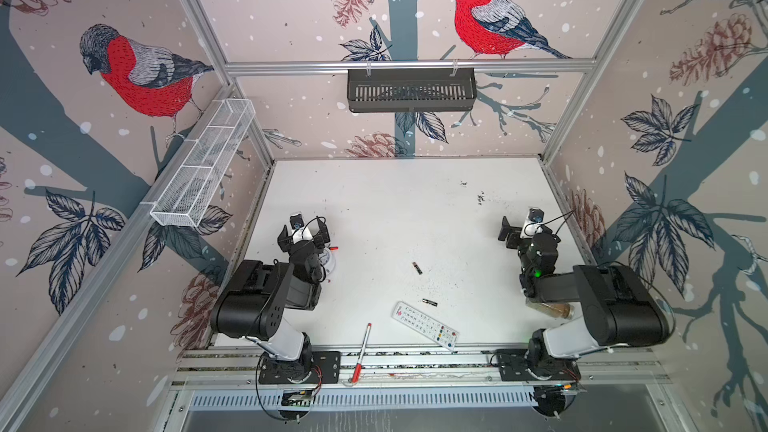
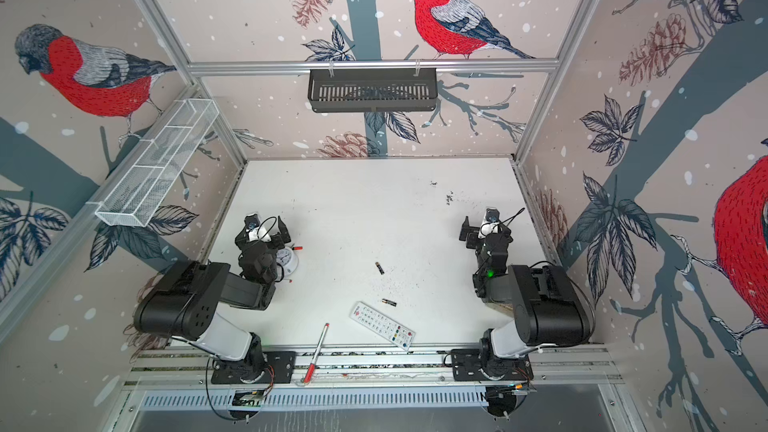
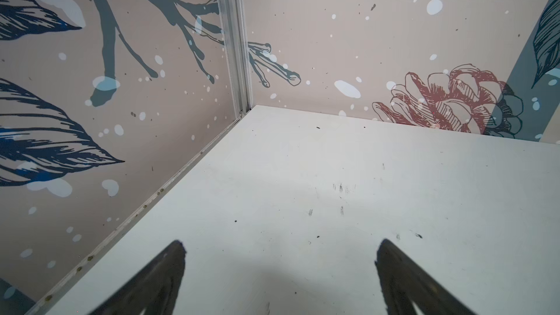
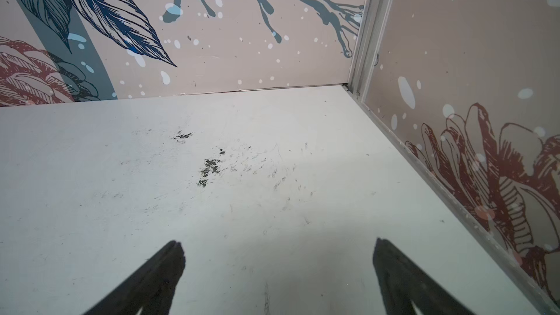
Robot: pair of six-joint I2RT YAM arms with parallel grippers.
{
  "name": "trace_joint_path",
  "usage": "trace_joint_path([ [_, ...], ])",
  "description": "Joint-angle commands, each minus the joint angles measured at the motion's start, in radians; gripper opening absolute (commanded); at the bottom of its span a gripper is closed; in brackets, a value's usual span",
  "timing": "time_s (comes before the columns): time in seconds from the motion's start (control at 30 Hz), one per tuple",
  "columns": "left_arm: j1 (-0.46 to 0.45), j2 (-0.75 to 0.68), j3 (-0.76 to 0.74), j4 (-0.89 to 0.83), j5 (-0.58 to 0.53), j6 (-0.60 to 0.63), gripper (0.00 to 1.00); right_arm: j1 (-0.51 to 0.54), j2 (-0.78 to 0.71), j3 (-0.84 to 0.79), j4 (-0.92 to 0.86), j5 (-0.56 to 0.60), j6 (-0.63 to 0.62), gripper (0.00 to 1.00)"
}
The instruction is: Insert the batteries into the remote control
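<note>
We see the remote control (image 1: 424,325) lying buttons-up at the front of the surface (image 1: 395,209), its printing too small to read. One battery (image 1: 429,302) lies just beside it, another battery (image 1: 417,268) farther back. The left gripper (image 3: 280,250) and right gripper (image 4: 278,248) are spread, empty.

Remote control (image 1: 425,325): near battery (image 1: 429,302) is placed just behind it, far battery (image 1: 417,268) farther behind; pen (image 1: 361,352) is laid left of it, clock (image 2: 289,260) is set behind-left.
</note>
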Motion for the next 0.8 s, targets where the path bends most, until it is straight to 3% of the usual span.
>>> trace_joint_path([
  [0.0,0.000,0.000,0.002,0.019,-0.006,0.011,0.98,0.002,-0.004,0.001,0.025,-0.002,0.008,1.00],
  [0.77,0.000,-0.001,0.006,0.013,0.000,0.010,0.98,0.009,-0.002,0.000,0.030,0.014,0.003,0.99],
])
